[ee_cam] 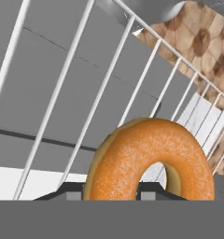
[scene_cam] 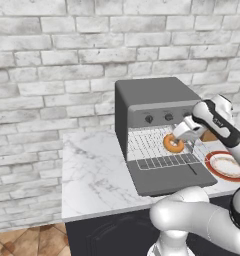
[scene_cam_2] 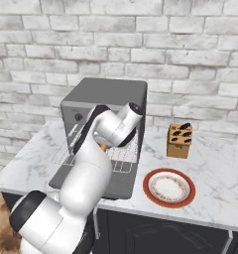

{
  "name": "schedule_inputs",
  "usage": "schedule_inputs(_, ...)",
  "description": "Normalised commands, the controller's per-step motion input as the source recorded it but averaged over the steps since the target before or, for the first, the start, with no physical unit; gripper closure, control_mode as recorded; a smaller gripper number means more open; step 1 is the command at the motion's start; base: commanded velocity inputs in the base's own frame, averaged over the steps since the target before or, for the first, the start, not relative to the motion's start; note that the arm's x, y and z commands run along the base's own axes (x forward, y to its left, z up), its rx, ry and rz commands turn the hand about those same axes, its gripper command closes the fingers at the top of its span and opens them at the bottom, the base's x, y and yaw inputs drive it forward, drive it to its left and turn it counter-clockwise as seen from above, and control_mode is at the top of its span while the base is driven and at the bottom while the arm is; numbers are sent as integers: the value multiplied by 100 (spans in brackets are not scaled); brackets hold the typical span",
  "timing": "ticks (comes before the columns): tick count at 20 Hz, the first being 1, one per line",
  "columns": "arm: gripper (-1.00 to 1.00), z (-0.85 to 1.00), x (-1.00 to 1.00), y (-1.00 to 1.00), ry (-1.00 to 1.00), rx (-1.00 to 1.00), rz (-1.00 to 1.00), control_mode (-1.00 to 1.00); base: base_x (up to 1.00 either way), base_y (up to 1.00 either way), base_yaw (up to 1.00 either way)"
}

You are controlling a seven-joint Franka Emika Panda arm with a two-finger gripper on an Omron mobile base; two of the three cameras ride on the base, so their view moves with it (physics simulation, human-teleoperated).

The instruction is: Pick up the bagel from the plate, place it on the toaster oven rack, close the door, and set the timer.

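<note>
Left base view: I have the gripper (scene_cam: 181, 141) at centre right of the frame, in front of the toaster oven (scene_cam: 154, 107), with the bagel (scene_cam: 173, 143) clamped between its fingers. The bagel stands on edge, its hole facing the camera, above the toaster oven rack (scene_cam: 159, 150); whether it touches the bars I cannot tell. The rack is drawn partly out of the cavity over the door (scene_cam: 167, 177), which lies folded down flat on the marble worktop (scene_cam: 92, 175). Three dark knobs (scene_cam: 158, 118) sit on the panel above the cavity. The plate (scene_cam: 226, 166), white with a red rim, lies at the right edge of the frame, just beside the door's right end.

Right base view: my arm crosses the lower left and covers most of the oven's mouth; a small orange patch of the bagel (scene_cam_2: 104, 147) shows beside the wrist, at left of centre. The plate (scene_cam_2: 169, 186) lies on the worktop at lower right of centre, near the door's corner. A wooden knife block (scene_cam_2: 180, 140) stands behind it, towards the brick wall (scene_cam_2: 190, 49).

Hand view: the bagel (ee_cam: 132, 163) takes up the lower middle, its lower edge sunk between the dark fingertips (ee_cam: 151, 190). White bars of the rack (ee_cam: 62, 93) run diagonally behind it.
</note>
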Motion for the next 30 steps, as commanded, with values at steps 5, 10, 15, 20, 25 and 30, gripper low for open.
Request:
schedule_inputs(5, 100, -24, 5, 6, -6, -2, 3, -100, 0, 0, 0)
schedule_inputs(10, 100, -13, 0, 8, -11, -4, 0, -100, 0, 0, 0)
schedule_inputs(15, -100, -15, 0, 9, -15, -6, 0, -100, 0, 0, 0)
schedule_inputs(20, -100, -6, 0, 12, -11, -8, 0, -100, 0, 0, 0)
schedule_inputs(25, -100, 38, -7, 2, -9, -4, 0, -100, 0, 0, 0)
schedule_inputs(30, -100, 59, -10, 0, -3, -1, 0, -100, 0, 0, 0)
